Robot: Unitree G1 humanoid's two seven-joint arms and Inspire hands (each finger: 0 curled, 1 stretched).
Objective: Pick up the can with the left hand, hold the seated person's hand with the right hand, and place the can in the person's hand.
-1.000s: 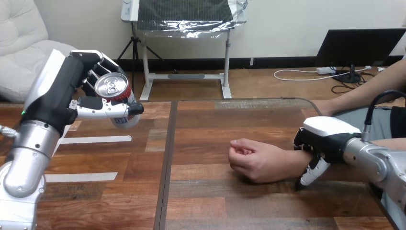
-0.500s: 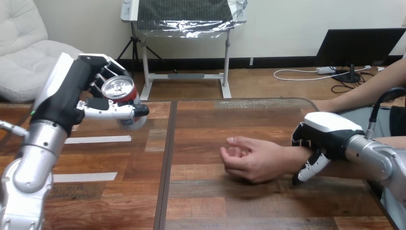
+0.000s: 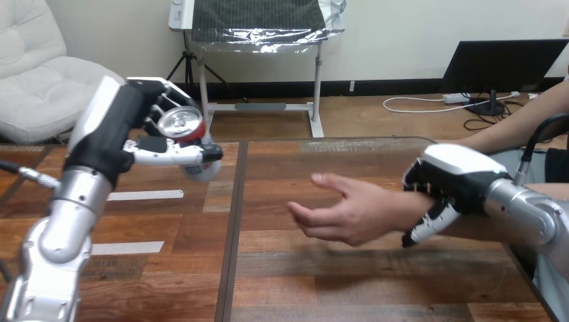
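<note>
A red can (image 3: pixel 188 134) with a silver top hangs above the table at the left, tilted, with my left hand (image 3: pixel 127 131) shut on it, thumb across its front. The person's hand (image 3: pixel 345 211) reaches in from the right, raised off the wood, fingers spread open toward the left. My right hand (image 3: pixel 446 181) lies over the person's wrist (image 3: pixel 410 209), its fingers curled down round the far side of it. A wide gap of table lies between the can and the person's fingers.
The wooden table (image 3: pixel 282 282) has a dark seam (image 3: pixel 235 221) running front to back near the middle. White tape strips (image 3: pixel 144 195) lie on the left part, under my left arm.
My left hand has carried the can rightward. The person's hand has lifted off the table, opened from a loose fist and shifted left, with my right hand staying on the wrist.
</note>
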